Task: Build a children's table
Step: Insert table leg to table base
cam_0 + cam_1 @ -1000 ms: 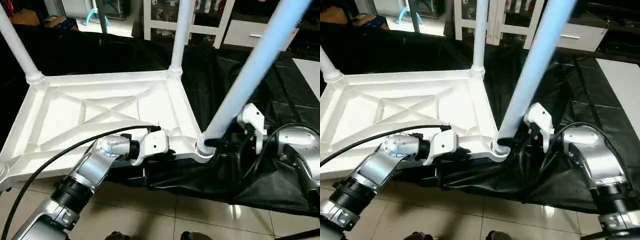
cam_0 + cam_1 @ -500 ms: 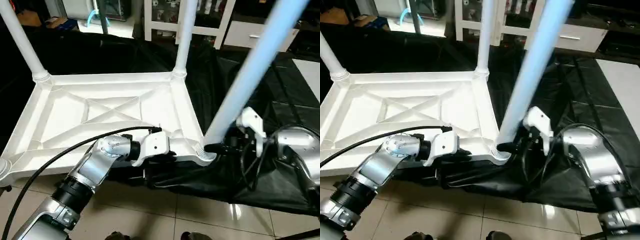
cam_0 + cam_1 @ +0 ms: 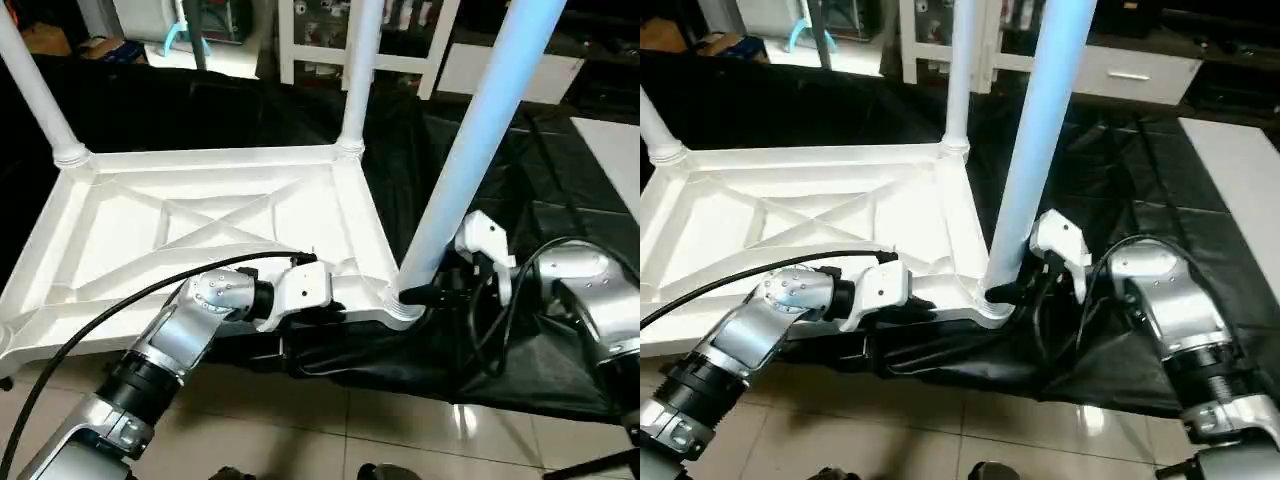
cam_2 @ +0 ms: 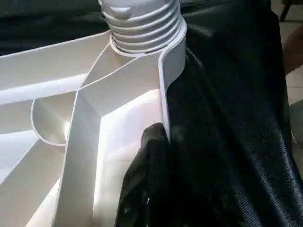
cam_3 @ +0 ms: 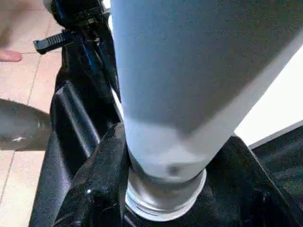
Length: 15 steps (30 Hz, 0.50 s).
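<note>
The table top (image 3: 210,235) lies upside down on a black cloth (image 3: 560,200), its X-shaped ribs facing up. Three legs stand in its corner sockets: one at the far left corner (image 3: 35,90), one at the far right corner (image 3: 358,70), and a third leg (image 3: 480,140) at the near right corner, leaning slightly away from upright as it rises out of the frame.

The left gripper (image 3: 335,300) sits at the near edge of the top, just beside the near right socket. Its fingers (image 4: 147,156) are closed tight on the rim of the top, with a fold of the black cloth bunched beside them. The left wrist view shows the ribbed socket collar (image 4: 142,23) close ahead.

The right gripper (image 3: 425,292) is at the base of the third leg, where the leg meets its socket. Its black fingers (image 5: 102,175) stand about half open, clasped around the bottom of that leg, one on each side.

The cloth hangs over the near edge of the surface towards a tiled floor (image 3: 300,420). A white cabinet (image 3: 400,40) stands behind the work area.
</note>
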{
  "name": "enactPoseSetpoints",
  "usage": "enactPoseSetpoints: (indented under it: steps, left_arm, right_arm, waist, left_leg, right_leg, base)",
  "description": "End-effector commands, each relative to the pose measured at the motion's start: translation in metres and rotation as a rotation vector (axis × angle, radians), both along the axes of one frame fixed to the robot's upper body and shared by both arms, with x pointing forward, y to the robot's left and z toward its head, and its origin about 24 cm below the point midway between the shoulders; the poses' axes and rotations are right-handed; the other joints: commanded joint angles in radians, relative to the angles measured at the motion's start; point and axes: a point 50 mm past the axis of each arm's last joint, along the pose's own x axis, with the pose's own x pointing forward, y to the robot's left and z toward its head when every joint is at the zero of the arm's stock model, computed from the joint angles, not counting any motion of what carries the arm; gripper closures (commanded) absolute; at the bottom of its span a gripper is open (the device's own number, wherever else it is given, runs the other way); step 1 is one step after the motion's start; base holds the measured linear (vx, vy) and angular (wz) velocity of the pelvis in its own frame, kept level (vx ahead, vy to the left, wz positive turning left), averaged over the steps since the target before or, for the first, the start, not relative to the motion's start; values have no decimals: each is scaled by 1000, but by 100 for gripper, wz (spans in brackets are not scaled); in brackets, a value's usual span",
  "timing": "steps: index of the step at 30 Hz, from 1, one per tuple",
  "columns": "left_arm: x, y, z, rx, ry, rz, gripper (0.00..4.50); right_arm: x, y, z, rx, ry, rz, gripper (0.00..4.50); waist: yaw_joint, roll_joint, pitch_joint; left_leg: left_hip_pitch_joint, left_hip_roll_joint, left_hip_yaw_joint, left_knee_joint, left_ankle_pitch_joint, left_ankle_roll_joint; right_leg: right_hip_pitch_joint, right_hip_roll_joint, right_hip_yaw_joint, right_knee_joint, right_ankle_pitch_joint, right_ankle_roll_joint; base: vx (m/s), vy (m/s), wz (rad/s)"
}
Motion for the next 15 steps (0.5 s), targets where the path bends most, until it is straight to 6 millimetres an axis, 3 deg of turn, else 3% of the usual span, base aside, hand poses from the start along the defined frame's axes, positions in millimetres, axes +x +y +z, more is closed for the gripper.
enactPoseSetpoints:
  steps: [1, 4, 6, 10, 11, 13, 15]
  left_arm:
    - [-8, -5, -11, 39, 32, -40, 450]
    - [-9, -4, -12, 40, 35, -38, 450]
    - [-9, -4, -12, 40, 36, -37, 450]
    - [-9, -4, -12, 42, 43, -37, 450]
    - [-9, -4, -12, 43, 44, -37, 450]
    - [-10, -4, -13, 47, 50, -45, 450]
    - [-10, -4, -13, 48, 51, -47, 450]
  right_arm:
    - [-15, -4, -40, -61, 147, -27, 259]
    - [-25, -11, -53, -54, 167, -74, 259]
    - [-29, -11, -57, -36, 176, -94, 259]
    - [-37, -11, -67, -11, 196, -141, 259]
    - [-38, -11, -68, -11, 198, -142, 259]
    - [-38, -11, -68, -8, 204, -145, 259]
    - [-37, -11, -68, -11, 210, -149, 259]
  waist:
    - [-3, -2, -34]
    - [-1, 0, -35]
    - [-3, 0, -36]
    - [-4, 6, -35]
    - [-7, 3, -29]
    - [-8, 5, -29]
    - [-6, 7, -31]
  left_leg:
    - [17, 21, -11, -90, -405, 17]
    - [21, 22, -11, -92, -422, 15]
    - [16, 22, -15, -96, -418, 12]
    - [24, 24, -14, -103, -443, 4]
    - [23, 23, -16, -107, -474, 1]
    - [32, 21, -20, -106, -515, -9]
    - [31, 21, -20, -107, -505, -8]
  right_leg:
    - [25, -22, 17, -91, -428, -175]
    - [21, -21, 18, -95, -431, -166]
    - [26, -20, 16, -92, -419, -165]
    - [25, -18, 13, -99, -392, -170]
    - [26, -18, 11, -102, -431, -164]
    - [21, -22, 13, -110, -497, -145]
    - [23, -22, 14, -110, -492, -143]
  base:
    - [0, 0, 0]
    - [0, 0, 0]
    - [0, 0, 0]
    - [0, 0, 0]
    - [0, 0, 0]
    - [0, 0, 0]
    - [0, 0, 0]
